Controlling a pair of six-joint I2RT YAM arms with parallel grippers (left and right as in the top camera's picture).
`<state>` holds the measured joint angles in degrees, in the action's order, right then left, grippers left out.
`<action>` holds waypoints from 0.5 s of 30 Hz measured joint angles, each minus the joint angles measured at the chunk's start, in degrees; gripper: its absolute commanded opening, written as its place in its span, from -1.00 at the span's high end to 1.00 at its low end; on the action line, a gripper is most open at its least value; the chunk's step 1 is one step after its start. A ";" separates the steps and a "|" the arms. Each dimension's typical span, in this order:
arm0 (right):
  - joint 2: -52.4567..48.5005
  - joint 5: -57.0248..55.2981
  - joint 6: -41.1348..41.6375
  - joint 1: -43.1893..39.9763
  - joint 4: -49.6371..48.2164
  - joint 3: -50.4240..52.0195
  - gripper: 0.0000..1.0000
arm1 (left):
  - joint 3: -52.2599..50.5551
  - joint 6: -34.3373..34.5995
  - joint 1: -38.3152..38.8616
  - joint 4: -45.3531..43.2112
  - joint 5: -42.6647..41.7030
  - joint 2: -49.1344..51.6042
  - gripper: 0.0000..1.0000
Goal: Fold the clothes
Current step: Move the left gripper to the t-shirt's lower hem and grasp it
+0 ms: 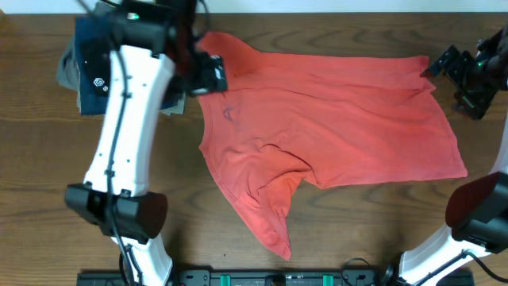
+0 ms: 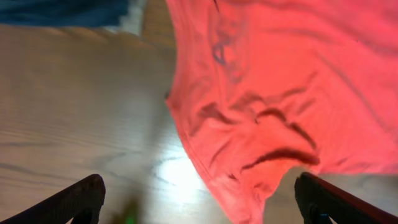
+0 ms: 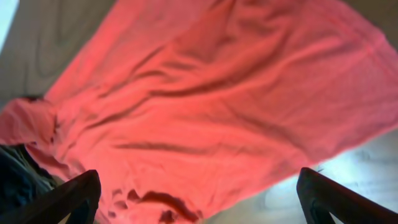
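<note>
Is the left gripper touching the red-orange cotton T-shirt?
Apart. Left wrist view: the left gripper is open, both fingers over bare wooden table, clear of the red-orange cotton T-shirt.

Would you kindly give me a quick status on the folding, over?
Left gripper open, empty. Right gripper open, empty. Red T-shirt partly folded, far side folded over, one sleeve rumpled. Dark clothes pile at its far-left corner.

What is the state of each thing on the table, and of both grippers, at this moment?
T-shirt: partly folded, far side folded over, wrinkled near one sleeve.
Left gripper: open, holding nothing.
Right gripper: open, holding nothing.
Dark clothes: in a pile beside the T-shirt, partly hidden.
</note>
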<state>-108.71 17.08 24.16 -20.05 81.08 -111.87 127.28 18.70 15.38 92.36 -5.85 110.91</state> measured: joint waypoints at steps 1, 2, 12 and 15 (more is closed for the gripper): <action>0.00 0.07 -0.37 0.00 0.44 0.00 -0.98 | -1.18 -0.17 1.18 -0.02 -0.13 0.02 -0.96; 0.00 0.11 -1.09 0.00 1.14 0.00 -0.98 | -2.75 -0.42 2.93 0.00 -0.26 0.09 -0.95; 0.00 -1.55 -6.25 0.00 5.09 0.00 -0.98 | -20.09 0.57 16.72 -1.44 -1.14 0.20 -0.96; 0.00 -2.56 -6.93 0.00 5.40 0.00 -0.98 | -26.36 1.68 19.52 -5.66 -1.31 0.15 -0.96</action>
<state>-108.71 14.52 17.23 -20.05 86.48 -111.87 100.92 20.38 34.89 86.70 -7.16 111.07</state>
